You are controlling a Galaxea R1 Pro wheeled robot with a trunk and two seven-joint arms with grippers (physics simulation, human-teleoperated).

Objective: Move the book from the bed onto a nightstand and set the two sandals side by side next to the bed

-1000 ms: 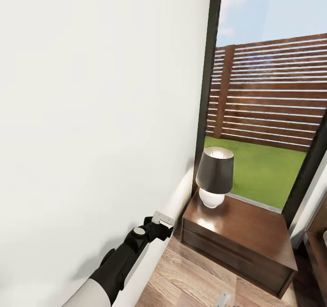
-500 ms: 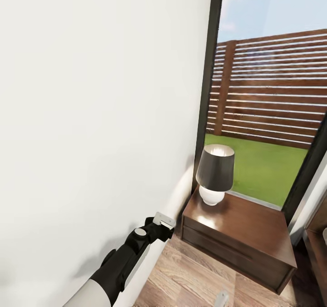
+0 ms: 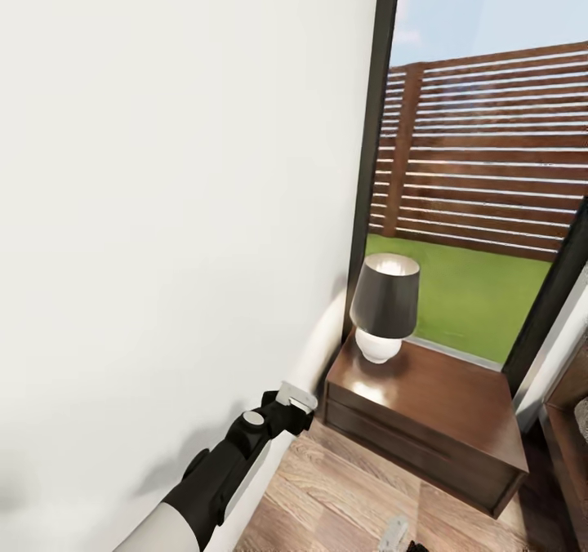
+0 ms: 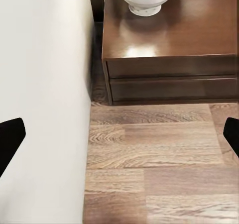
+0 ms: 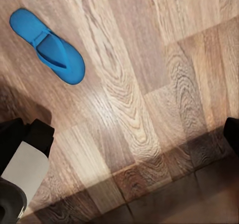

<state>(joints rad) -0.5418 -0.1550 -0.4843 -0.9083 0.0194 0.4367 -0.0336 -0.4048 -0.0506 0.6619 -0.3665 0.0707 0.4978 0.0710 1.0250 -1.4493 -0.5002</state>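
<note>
The nightstand (image 3: 425,401) is dark brown and stands against the white wall below a window, bearing a lamp (image 3: 384,303) with a black shade and white base. My left gripper (image 3: 286,405) hovers low beside the wall, just short of the nightstand's front corner. In the left wrist view that gripper (image 4: 119,137) is open over bare floor, facing the nightstand's drawers (image 4: 172,79). One blue sandal (image 5: 47,45) lies flat on the wood floor, some way off from my open right gripper (image 5: 122,134), which holds nothing. The book is out of view.
A large white wall (image 3: 163,209) stands close along my left arm. The window looks onto grass and a slatted wooden fence (image 3: 490,152). Dark brown wood with a grey patch (image 3: 576,421) shows at the right edge. A black-and-white part (image 5: 25,164) of my own body shows in the right wrist view.
The whole head view has shifted slightly, so the nightstand and lamp sit a little further left and higher. The left arm keeps its pose.
</note>
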